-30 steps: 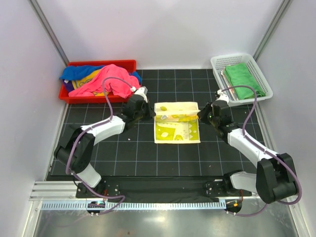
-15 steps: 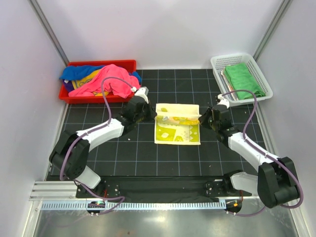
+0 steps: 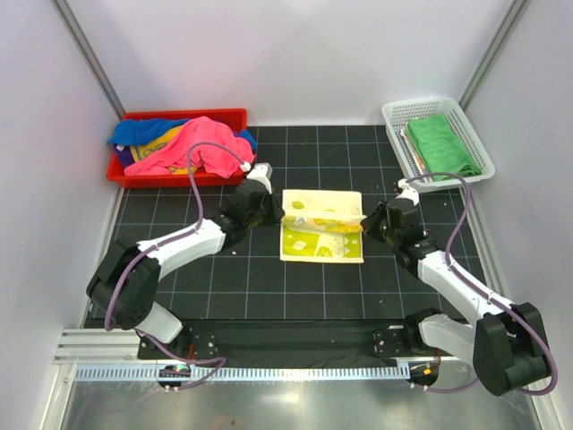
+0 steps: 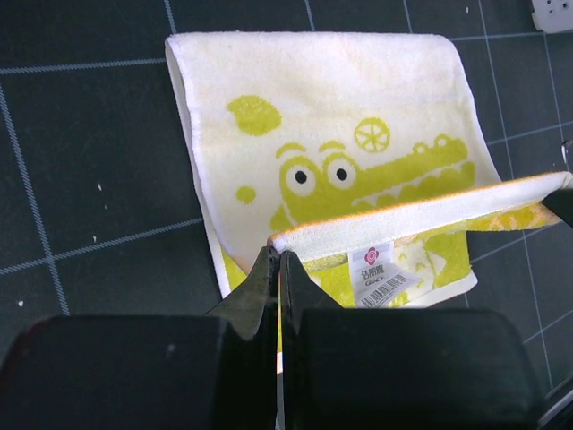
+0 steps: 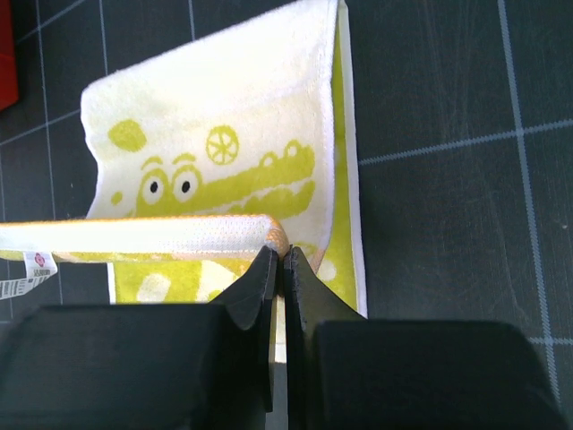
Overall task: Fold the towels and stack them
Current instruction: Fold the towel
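Left end effector (image 4: pixel 278 262) clamped shut on one corner of the lifted hem of the yellow crocodile towel (image 3: pixel 322 237); right end effector (image 5: pixel 277 255) pinched closed on the opposite corner. Hem stretched between the two, raised above the lower half lying flat at mid-bench (image 3: pixel 233 287), between the arms. Judged step: first fold, with the far hem carried over toward the near hem.

To do it well:
- Move both corners toward the near edge at a matched pace, holding the span level and lightly taut, with no sag in the middle.
- Come down low before letting go, setting the held corners over the near corners of the flat layer, side hems flush.
- Mind the sewn label (image 4: pixel 380 276) dangling under the hem; better tucked inside than poking out.
- Avoid dragging the bottom layer across the mat.

Room: open bench on every side of the towel, most of it to the left. Red tray (image 3: pixel 183 115) with pink towel (image 3: pixel 210 148) and blue towel (image 3: pixel 143 130) at far left, well apart. White mesh basket (image 3: pixel 394 112) with green towel (image 3: pixel 439 143) at far right, also well apart. Left arm's cable (image 3: pixel 191 184) looping near the tray front, worth watching. No wall or rim close enough to crowd the fold.
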